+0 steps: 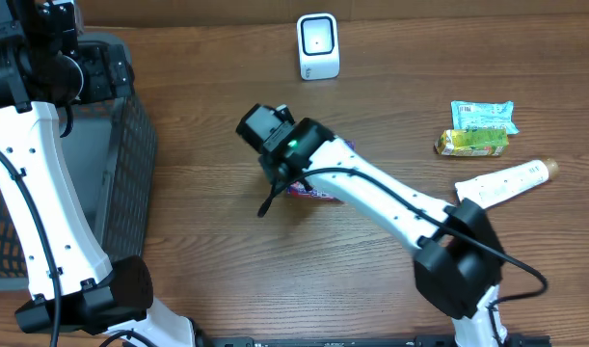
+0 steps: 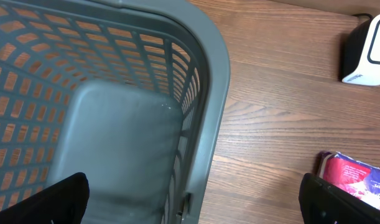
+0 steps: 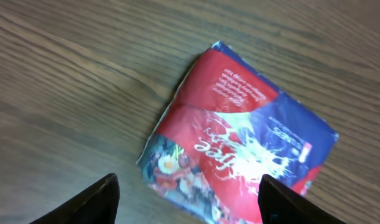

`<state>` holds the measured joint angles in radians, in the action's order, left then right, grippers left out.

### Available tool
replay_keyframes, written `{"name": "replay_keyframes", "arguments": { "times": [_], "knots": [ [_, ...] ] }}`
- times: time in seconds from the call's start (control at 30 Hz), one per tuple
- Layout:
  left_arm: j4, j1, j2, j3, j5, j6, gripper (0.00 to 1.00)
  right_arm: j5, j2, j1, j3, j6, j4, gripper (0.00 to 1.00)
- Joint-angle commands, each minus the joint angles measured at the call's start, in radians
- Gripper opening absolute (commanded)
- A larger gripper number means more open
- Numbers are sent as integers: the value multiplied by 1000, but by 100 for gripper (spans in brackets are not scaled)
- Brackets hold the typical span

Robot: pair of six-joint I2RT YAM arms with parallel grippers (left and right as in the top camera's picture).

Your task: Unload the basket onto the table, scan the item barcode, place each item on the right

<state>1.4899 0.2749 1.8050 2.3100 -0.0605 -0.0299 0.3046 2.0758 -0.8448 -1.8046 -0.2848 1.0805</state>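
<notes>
A red and blue snack packet lies flat on the wooden table, also visible in the overhead view and at the edge of the left wrist view. My right gripper hovers just over its near end, open, both black fingers apart and not pressing it. No barcode shows on the packet's upper face. The white scanner stands at the table's far edge, well beyond the packet. My left gripper is open above the grey basket's rim and holds nothing.
The grey mesh basket fills the left side of the table. At the right lie a teal packet, a green and yellow packet and a white tube. The scanner also shows in the left wrist view.
</notes>
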Motion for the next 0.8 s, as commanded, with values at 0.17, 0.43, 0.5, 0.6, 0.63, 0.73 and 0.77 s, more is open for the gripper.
{"name": "replay_keyframes", "arguments": {
  "times": [0.17, 0.43, 0.5, 0.6, 0.63, 0.73, 0.77],
  "knots": [
    [-2, -7, -6, 2, -8, -15, 100, 99, 67, -29, 5, -26, -32, 69],
    [-2, -6, -6, 2, -8, -15, 100, 99, 109, -33, 5, -26, -43, 67],
    [-2, -6, -6, 2, -8, -15, 99, 99, 124, -36, 5, -26, -43, 66],
    [-2, -6, -6, 2, -8, -15, 100, 99, 153, -37, 5, -34, -34, 66],
    [-2, -6, -6, 2, -8, -15, 100, 100, 166, -37, 6, -34, -30, 65],
    [-2, -6, -6, 2, -8, -15, 100, 104, 192, -37, 6, -43, -20, 63],
    [-2, -6, -6, 2, -8, -15, 100, 119, 200, -37, 6, -69, -10, 62]
  ]
}}
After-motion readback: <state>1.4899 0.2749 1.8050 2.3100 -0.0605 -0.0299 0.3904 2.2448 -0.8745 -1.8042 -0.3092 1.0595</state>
